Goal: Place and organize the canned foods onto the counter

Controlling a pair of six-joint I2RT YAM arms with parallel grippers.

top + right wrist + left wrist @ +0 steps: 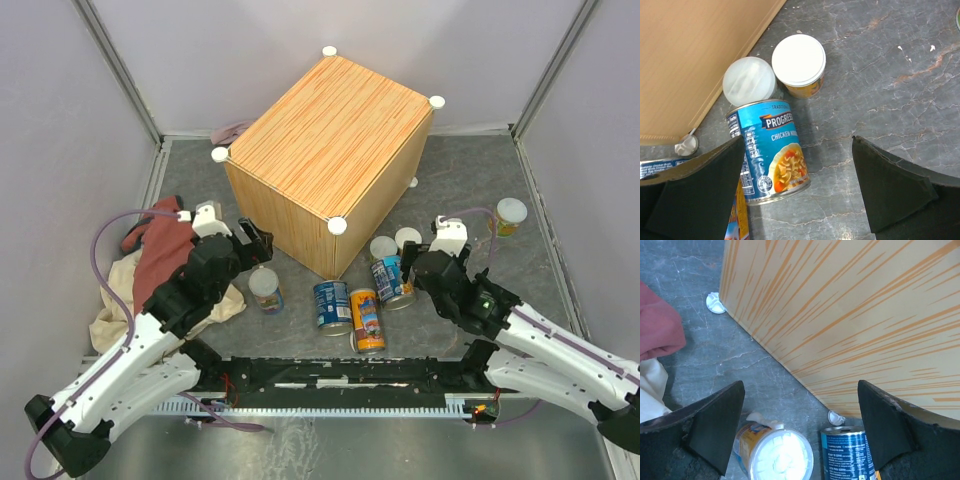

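Hovering with left gripper [800, 405] spread wide and empty above pale-lidded can [780, 457] and blue ring-pull can [847, 452]. Holding right gripper [799, 155] equally agape, soup can [771, 150] just below. Facing wood-grain counter [325, 150] close ahead of both.

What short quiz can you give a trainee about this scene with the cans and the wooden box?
1. True or false: one can already stands on top of the counter.
2. The Progresso soup can is: A. upright, B. lying on its side, C. on the red cloth.
3. Fill in: the jaws of the left gripper and the right gripper are both ____.

Key: 1 false; 2 B; 3 open.
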